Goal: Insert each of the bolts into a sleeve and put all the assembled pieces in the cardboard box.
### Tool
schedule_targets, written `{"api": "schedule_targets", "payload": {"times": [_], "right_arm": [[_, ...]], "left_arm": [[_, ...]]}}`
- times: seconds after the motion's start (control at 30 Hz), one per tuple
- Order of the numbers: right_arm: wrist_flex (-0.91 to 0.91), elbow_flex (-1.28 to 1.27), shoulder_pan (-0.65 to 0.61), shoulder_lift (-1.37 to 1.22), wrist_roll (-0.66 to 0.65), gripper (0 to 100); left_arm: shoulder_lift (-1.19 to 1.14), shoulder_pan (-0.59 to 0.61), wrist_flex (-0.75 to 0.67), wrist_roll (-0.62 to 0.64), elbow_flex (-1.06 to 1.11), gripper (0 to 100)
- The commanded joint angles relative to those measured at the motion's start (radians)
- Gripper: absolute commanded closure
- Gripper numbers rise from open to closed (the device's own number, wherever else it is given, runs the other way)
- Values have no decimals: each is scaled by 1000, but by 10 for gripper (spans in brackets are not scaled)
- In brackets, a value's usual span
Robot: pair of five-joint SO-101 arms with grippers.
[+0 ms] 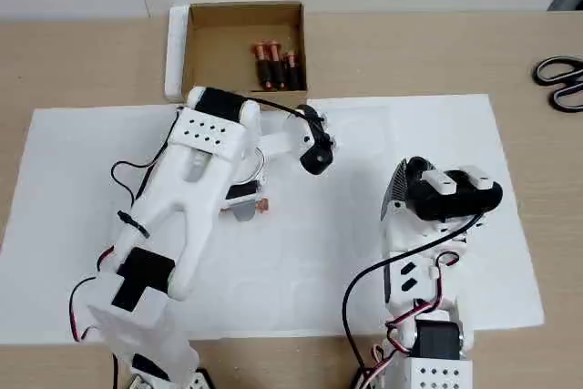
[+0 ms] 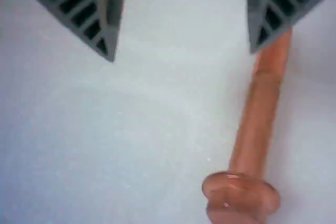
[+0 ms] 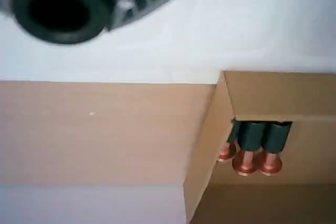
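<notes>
A copper bolt [image 2: 257, 124] lies on the white sheet, head towards the camera, with its shaft running up beside one fingertip of my left gripper [image 2: 181, 51]. That gripper is open and hangs close over the sheet. From above, the bolt [image 1: 260, 205] pokes out beside the left gripper [image 1: 244, 202] near the sheet's middle. My right gripper [image 1: 394, 193] stays at the right, shut on a black sleeve [image 3: 58, 9], its bore facing the camera. The cardboard box [image 1: 223, 52] at the back holds three assembled pieces [image 1: 273, 66], also visible as sleeves with copper heads [image 3: 254, 148].
A white paper sheet [image 1: 319, 271] covers most of the wooden table. A white strip [image 1: 176, 52] stands along the box's left side. Scissors [image 1: 560, 79] lie at the far right edge. The left arm's black wrist part [image 1: 315, 152] hangs in front of the box.
</notes>
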State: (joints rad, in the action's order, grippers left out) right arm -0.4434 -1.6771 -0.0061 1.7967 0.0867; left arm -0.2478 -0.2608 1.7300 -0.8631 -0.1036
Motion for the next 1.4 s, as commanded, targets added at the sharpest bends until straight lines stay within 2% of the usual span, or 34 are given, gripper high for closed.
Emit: {"api": "schedule_targets", "payload": {"times": [0.0,0.27,0.63,1.0,1.37], "right_arm": [[-5,-6,10,16,5,994],[-7,-6,10,16,5,994],[-50,-6,5,16,6,994],[-44,-6,8,16,8,994],[-44,-6,8,16,8,994]], "left_arm": [[2,-5,12,0,-35,841],[-98,-29,-6,-51,-44,841],[-180,-31,-20,-66,-199,841],[-270,-28,-25,-66,-206,841],[-278,14,-95,-63,-203,841]]}}
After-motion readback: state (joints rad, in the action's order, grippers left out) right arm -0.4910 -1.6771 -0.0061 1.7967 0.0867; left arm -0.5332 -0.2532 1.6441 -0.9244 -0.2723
